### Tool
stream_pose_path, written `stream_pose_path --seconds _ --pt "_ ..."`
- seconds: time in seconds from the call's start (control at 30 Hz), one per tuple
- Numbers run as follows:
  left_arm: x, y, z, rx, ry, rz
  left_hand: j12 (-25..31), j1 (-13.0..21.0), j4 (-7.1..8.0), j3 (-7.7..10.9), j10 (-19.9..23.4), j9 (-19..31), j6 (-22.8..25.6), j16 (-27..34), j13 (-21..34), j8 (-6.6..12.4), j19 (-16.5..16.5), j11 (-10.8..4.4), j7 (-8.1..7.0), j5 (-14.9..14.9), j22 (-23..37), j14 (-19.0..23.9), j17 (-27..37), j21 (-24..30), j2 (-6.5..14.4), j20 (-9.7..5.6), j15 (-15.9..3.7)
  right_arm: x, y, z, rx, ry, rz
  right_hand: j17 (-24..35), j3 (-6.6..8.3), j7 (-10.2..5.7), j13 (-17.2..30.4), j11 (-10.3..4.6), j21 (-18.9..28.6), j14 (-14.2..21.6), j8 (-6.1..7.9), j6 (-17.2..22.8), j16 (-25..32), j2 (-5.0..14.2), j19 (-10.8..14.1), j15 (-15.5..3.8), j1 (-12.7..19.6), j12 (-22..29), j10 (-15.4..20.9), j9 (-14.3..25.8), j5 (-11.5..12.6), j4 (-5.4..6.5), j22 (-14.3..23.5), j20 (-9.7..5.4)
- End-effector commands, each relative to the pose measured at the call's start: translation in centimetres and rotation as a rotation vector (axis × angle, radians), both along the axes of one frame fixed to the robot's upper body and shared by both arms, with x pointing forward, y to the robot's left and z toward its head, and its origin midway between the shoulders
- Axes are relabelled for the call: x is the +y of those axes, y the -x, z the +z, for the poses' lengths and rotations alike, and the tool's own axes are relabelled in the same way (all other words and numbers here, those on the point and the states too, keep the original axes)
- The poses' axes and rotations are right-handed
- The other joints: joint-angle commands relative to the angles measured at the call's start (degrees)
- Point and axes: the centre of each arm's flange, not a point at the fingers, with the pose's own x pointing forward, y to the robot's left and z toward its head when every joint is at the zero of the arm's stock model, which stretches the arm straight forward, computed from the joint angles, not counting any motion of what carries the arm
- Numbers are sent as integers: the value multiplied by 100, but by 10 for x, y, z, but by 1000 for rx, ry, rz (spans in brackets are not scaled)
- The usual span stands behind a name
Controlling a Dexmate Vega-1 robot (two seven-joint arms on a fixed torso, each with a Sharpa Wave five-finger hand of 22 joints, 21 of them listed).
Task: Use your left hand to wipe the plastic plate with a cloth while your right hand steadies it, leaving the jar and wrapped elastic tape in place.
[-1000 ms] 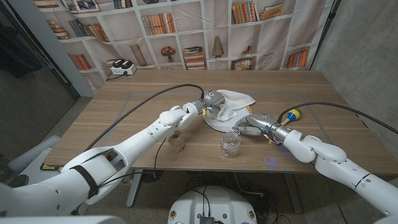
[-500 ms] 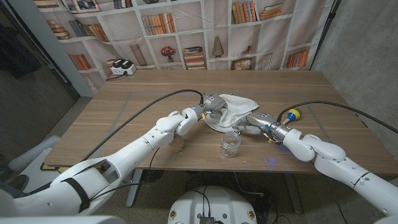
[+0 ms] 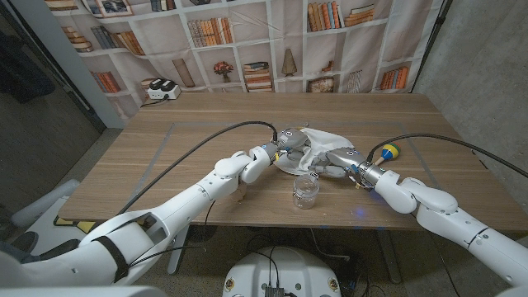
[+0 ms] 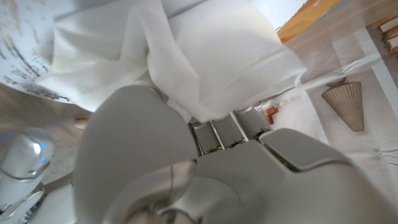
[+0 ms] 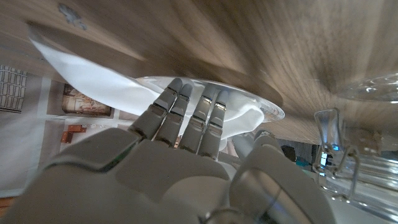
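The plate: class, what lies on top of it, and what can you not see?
A white cloth lies over the plate, with the left robot hand on it. The right robot hand touches the rim. Most of the plate's surface is covered.

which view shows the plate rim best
The right wrist view: the plate rim runs clear past the right robot hand fingers. The head view shows it small, mostly under the cloth. The left wrist view shows a speckled patch, probably the plate.

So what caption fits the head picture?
Left hand wipes the plate with a cloth; right hand steadies it.
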Motion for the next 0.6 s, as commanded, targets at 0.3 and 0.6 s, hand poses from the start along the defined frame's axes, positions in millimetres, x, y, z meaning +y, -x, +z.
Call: stream_pose_path --seconds 0.3,0.6 --pt "-1 -38 6 -32 -65 78 35 -30 20 49 36 29 192 24 19 8 -13 -45 153 44 -2 -27 16 47 18 -187 -348 -7 -2 -2 11 -12 -7 16 43 -28 2 -17 -16 50 -12 53 -11 16 29 -583 -2 -24 53 20 -33 -7 10 -433" --pt "14 -44 19 -49 -33 141 38 -25 14 60 41 29 205 24 17 9 -18 -30 145 45 -3 -30 12 53 17 -191 -353 -9 -5 -1 14 -17 -6 16 47 -27 2 -22 -17 50 -9 66 -12 16 28 -586 -4 -29 54 20 -34 -5 10 -433"
